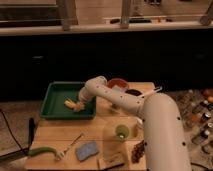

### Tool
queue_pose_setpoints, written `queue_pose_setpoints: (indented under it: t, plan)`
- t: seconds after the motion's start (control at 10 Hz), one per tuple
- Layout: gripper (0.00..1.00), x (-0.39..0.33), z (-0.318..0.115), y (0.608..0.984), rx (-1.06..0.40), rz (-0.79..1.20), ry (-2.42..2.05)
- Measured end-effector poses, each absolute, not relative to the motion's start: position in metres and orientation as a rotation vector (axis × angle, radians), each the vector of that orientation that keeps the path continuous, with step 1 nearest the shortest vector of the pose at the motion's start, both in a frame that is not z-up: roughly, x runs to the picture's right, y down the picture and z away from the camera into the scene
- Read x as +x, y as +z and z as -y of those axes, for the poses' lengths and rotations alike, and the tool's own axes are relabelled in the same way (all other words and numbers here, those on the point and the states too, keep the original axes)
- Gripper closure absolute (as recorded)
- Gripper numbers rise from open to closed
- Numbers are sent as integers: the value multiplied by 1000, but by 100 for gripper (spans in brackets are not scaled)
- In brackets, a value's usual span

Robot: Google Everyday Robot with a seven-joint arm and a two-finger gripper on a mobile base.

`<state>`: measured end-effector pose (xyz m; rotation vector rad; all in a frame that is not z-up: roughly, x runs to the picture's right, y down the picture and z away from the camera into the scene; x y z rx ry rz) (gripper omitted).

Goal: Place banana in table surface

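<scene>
While the white arm reaches left, its gripper point(80, 104) sits low inside the green tray point(54, 102), at the banana point(70, 104); whether it grips the fruit cannot be told. Below the gripper spreads the table surface point(100, 125), where a blue sponge point(87, 150), a green cup point(122, 131) and a long green pod point(41, 151) lie well apart from it.

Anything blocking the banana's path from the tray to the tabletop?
Only the green tray rim. The end effector is at the banana inside the tray; bare table surface lies just in front, the fork and blue sponge lie nearer the front edge.
</scene>
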<state>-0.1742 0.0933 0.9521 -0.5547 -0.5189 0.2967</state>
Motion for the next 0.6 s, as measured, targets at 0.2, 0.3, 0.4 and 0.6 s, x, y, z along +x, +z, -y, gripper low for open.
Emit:
queue_pose_setpoints:
  t: [0.2,0.3,0.4,0.6]
  plan:
    - [29,-175,-93,952,-555,519,296]
    - [37,-175,-93,952,-556,519,296]
    - [49,-175,-94,952,-557,519,295]
    - [67,-175,-93,951,-556,520,295]
